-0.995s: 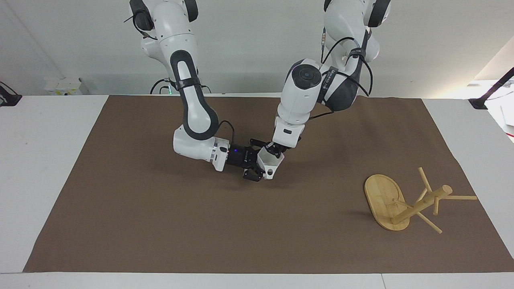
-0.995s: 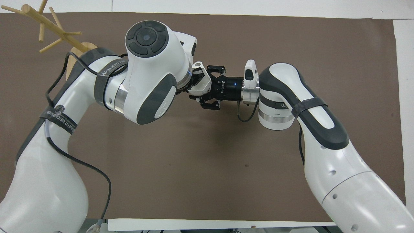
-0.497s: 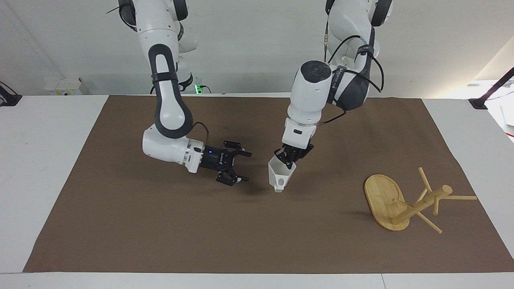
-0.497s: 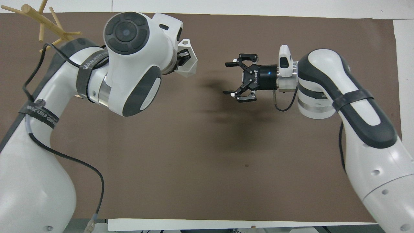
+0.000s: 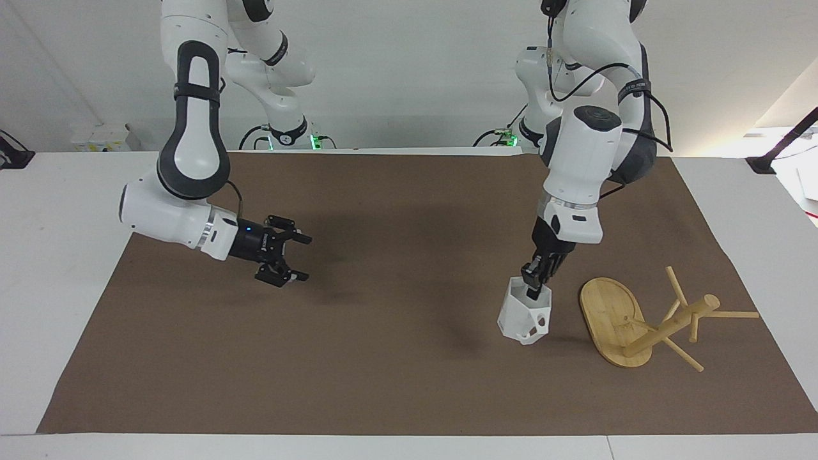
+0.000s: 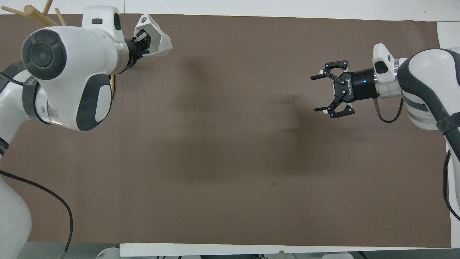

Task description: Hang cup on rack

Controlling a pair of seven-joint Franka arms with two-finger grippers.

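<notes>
The white faceted cup [image 5: 523,316] hangs from my left gripper [image 5: 534,285], which is shut on its rim from above. The cup is held high over the brown mat, close beside the oval base of the bamboo rack [image 5: 610,319]. The cup's boxy handle points toward the rack's base. The rack stands at the left arm's end of the table, its pole and thin pegs bare. In the overhead view the cup [image 6: 157,34] and left gripper [image 6: 143,39] show, while the left arm hides most of the rack [image 6: 33,11]. My right gripper [image 5: 289,257] is open and empty over the mat at the right arm's end, as the overhead view [image 6: 327,94] also shows.
A brown mat [image 5: 383,358] covers most of the white table [image 5: 57,223]. A black clamp [image 5: 776,150] sits on the table's edge at the left arm's end.
The right gripper let go of the cup and drew back toward its own end of the table. The left gripper carried the cup from the mat's middle to beside the rack's base.
</notes>
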